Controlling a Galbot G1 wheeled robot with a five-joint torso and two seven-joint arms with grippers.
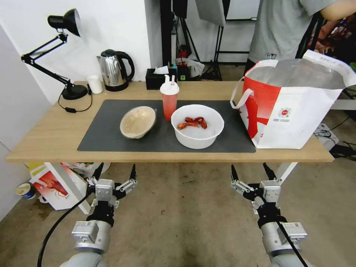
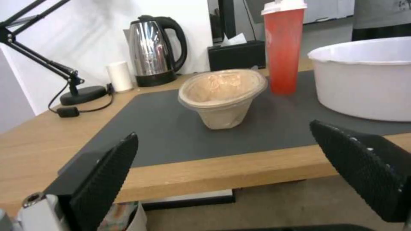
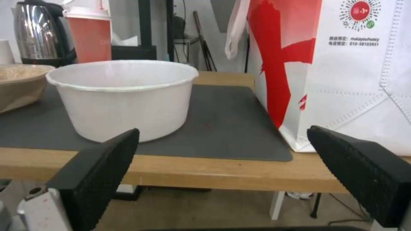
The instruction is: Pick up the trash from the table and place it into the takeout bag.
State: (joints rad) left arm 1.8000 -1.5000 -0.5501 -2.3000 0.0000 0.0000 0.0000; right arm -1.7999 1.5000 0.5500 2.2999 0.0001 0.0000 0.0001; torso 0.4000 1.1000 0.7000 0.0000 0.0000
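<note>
- Head view: the table [image 1: 48, 137] runs across the scene with the dark grey mat [image 1: 111, 129] in its middle. The left gripper [image 1: 115, 172] and the right gripper [image 1: 253, 172] hang below and in front of the near table edge, over bare floor, both with fingers spread wide and holding nothing.
- On the mat the beige paper bowl [image 1: 138, 121] stands upright at the left. The red drink cup [image 1: 169, 101] stands upright behind, between the two bowls. The white plastic bowl [image 1: 198, 126] with crayfish shells [image 1: 193, 122] sits near the mat's front edge.
- The takeout bag [image 1: 293, 104] stands open at the table's right end, its base partly on the mat's right edge, apart from the white bowl.
- Along the back edge stand a desk lamp [image 1: 55, 55], a small white cup [image 1: 95, 84], a kettle [image 1: 114, 70] and a black tissue box [image 1: 159, 77].
- Left wrist view: open mat lies between the near table edge and the paper bowl [image 2: 222, 96]; the cup [image 2: 282, 48] stands just behind it and the white bowl [image 2: 364, 77] is off to one side.
- Right wrist view: the white bowl [image 3: 124, 96] sits close to the front mat edge, with a clear strip of mat between it and the bag [image 3: 342, 64].
</note>
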